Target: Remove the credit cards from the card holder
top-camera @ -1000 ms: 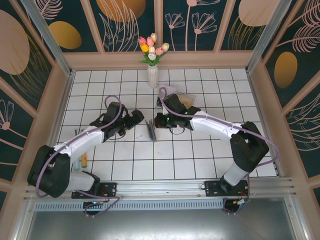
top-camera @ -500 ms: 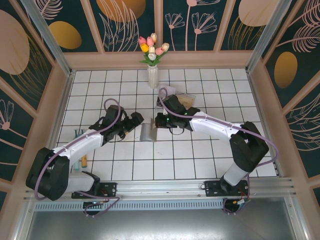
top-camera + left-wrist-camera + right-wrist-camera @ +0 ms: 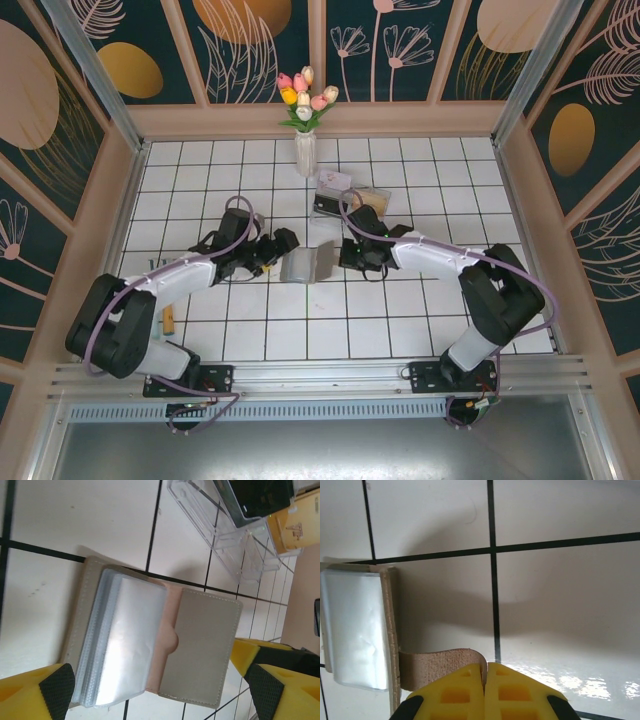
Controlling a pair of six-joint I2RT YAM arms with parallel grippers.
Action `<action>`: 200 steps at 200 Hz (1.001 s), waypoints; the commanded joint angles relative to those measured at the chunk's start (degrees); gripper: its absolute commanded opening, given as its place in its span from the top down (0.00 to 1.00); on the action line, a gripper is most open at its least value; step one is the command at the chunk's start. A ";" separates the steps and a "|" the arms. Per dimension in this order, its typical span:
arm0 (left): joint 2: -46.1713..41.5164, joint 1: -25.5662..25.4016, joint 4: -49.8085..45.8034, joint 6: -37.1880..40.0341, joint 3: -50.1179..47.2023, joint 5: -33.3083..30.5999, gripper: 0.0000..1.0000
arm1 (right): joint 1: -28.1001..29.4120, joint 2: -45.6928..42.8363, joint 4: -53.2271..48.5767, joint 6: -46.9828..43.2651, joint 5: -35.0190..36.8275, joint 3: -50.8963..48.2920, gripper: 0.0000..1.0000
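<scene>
Both arms stretch inward toward each other, the left hand spread wide, the right hand pressed tightly together.

A staged robotics lab cell: a white tiled table boxed in by floral wall panels and wooden framing, an aluminium mounting rail in front, a tulip vase as decoration.

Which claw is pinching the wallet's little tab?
The right gripper: its fingers are shut on the tab of the card holder, while the left gripper stands open.
</scene>
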 commanded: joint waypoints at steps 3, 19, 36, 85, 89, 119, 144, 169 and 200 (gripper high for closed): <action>2.23 -1.24 -0.93 4.09 4.15 2.52 0.08 | -0.89 -0.70 -0.74 0.96 1.65 -0.95 0.94; 3.82 -2.03 -1.12 4.18 5.10 2.51 0.09 | -0.99 0.28 -0.89 0.92 1.57 -0.82 0.93; 5.55 -3.11 -2.57 5.14 6.77 1.96 0.08 | -1.07 1.18 -1.05 0.87 1.48 -0.70 0.94; 9.12 -4.62 -5.13 5.79 8.90 -0.05 0.05 | -1.49 2.60 -1.12 1.17 1.13 -0.68 0.94; 9.33 -4.63 -5.34 5.83 9.07 -0.25 0.05 | -1.51 2.58 -1.08 1.19 1.13 -0.75 0.94; 11.01 -5.26 -7.11 6.42 10.45 -1.62 0.02 | -1.70 2.55 -0.81 1.30 0.85 -1.09 0.94; 12.10 -5.71 -8.57 6.87 11.35 -2.90 0.01 | -1.81 2.51 -0.56 1.49 0.69 -1.42 0.94; 13.50 -6.06 -8.80 7.00 11.62 -2.63 0.02 | -1.78 2.42 -0.24 1.75 0.28 -1.81 0.94; 14.62 -6.54 -9.50 7.39 12.29 -2.57 0.02 | -1.78 2.31 -0.11 1.82 0.08 -1.76 0.94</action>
